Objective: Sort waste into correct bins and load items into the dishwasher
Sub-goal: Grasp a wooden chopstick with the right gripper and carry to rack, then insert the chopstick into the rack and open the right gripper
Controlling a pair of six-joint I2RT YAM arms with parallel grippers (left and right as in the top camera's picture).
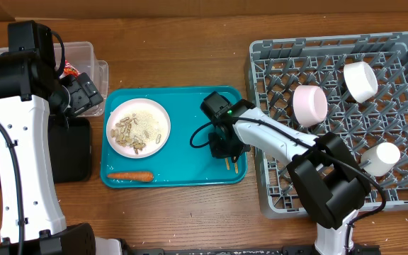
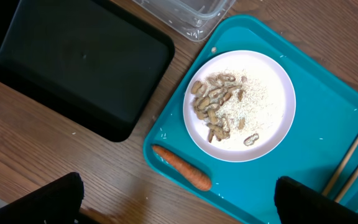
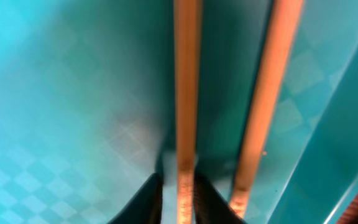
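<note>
- Quick count: one plate [image 1: 139, 127] on the teal tray [image 1: 190, 170], with scraps and rice [image 2: 219, 99] heaped on it, and one carrot [image 1: 129, 176] at the tray's near edge.
- Two chopsticks [image 3: 186, 93] lie at the tray's right. The right gripper [image 3: 179, 199] is closing on one, with the other just beside it.
- Two bowls [image 1: 309, 105] and one cup [image 1: 380, 159] sit in the dish rack [image 1: 402, 49], over on the right.
- The left gripper [image 2: 179, 208] is spread wide and holds nothing, hovering over the tray's left edge.
- The left arm covers much of the clear tub [image 1: 83, 53] and the black tray [image 2: 86, 62]. A sliver of red wrapper [image 1: 69, 71] in the tub barely shows.
- A wooden table [image 1: 190, 212] lies under everything.
</note>
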